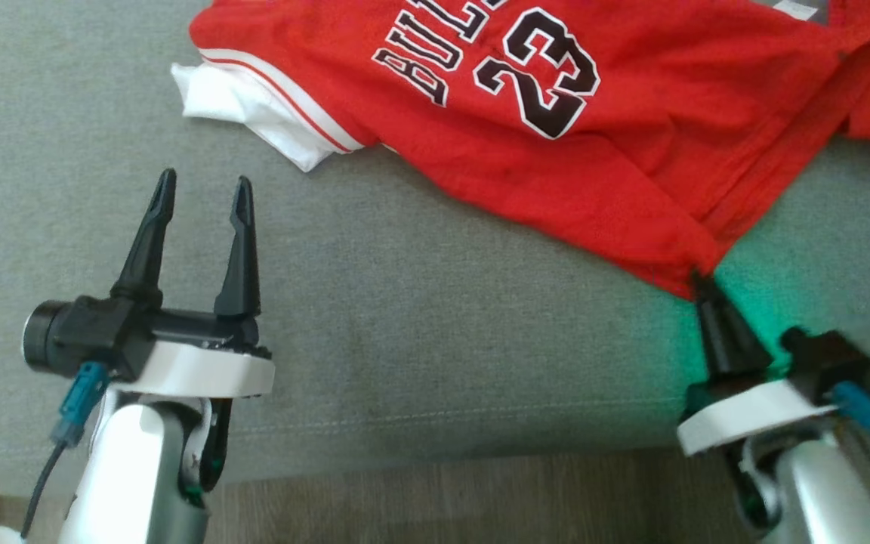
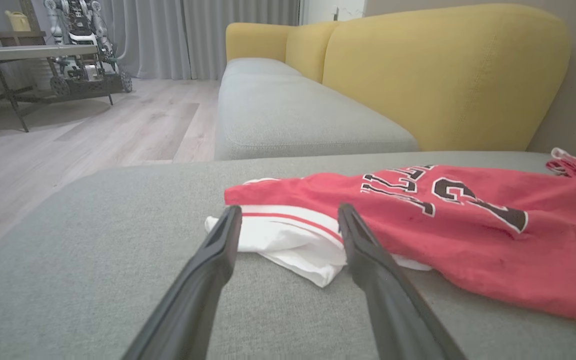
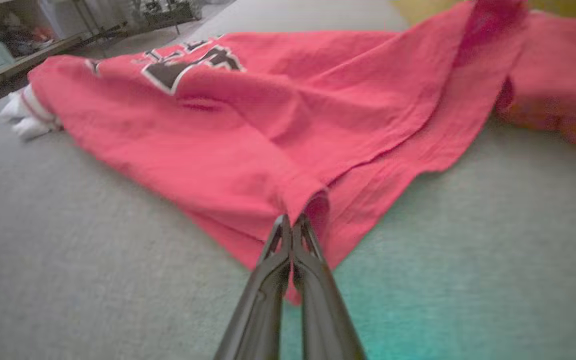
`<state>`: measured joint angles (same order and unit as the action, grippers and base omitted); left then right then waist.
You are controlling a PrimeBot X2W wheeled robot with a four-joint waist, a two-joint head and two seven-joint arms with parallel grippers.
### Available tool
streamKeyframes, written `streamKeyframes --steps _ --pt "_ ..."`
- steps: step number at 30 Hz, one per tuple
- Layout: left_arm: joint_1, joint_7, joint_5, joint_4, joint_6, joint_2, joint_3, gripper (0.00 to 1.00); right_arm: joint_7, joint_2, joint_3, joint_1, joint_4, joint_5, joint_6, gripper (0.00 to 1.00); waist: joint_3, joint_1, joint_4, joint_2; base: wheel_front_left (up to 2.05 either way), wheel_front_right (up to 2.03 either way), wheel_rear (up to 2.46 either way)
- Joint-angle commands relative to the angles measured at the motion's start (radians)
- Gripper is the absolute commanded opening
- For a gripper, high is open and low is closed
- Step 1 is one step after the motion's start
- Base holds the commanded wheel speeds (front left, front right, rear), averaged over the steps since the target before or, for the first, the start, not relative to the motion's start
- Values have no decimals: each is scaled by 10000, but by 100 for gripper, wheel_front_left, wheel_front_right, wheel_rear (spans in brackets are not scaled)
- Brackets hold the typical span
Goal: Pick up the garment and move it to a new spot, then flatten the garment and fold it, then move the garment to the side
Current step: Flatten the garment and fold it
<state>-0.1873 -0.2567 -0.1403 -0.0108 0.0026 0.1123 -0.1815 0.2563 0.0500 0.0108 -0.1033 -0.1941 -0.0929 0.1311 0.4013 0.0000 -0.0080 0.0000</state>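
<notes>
Where the jersey (image 1: 631, 136) lies across the far half of the grey cushion (image 1: 405, 340), its long axis runs left to right. The white-trimmed top end points left and the hem end lies to the right. Its chest lettering faces up and sits slanted in the head view: black, white-edged letters read "BULL", the rest of the word being cut off by the frame's far edge, and beside them is the number "23". From the left wrist the same print shows at a shallow angle, and only parts of the letters and digits can be made out there.

The right hand (image 1: 699, 281) is at the near right, its two dark fingers pressed together on the jersey's nearest corner. In the right wrist view that corner (image 3: 298, 197) is bunched into a small peak at the fingertips, with cloth fanning away from it. That picture is soft, and the far right part of the jersey is blurred. A green glow tints the cushion beside this hand.

The left hand (image 1: 205, 181) is at the near left, fingers spread and pointing toward the far side. It holds nothing and stands apart from the white edge (image 2: 288, 245) of the jersey ahead of it.

At the far right the jersey folds over itself and runs out of frame, so its full outline is hidden. A small pale patch (image 1: 797, 7) at the far edge is too cropped to read. Wood floor (image 1: 480, 499) borders the cushion's near side, and a yellow sofa (image 2: 443, 75) stands beyond.
</notes>
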Motion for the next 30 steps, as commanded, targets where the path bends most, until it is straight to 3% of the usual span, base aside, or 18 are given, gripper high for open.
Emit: streamKeyframes --steps 1,12,30 --pt "-95 -51 133 -246 -35 84 368 100 55 4 -76 -183 438 -70 -4 0 81 0 -73 0 0 0 0" --pt "-840 -51 752 1510 -315 774 555 100 55 3 1602 -912 1815 137 -4 0 629 0 -472 0 0 0 0" --pt "-3884 47 2095 6438 -355 1844 -260 100 55 3 1099 -1534 1626 -99 -4 0 1279 0 -837 0 0 0 0"
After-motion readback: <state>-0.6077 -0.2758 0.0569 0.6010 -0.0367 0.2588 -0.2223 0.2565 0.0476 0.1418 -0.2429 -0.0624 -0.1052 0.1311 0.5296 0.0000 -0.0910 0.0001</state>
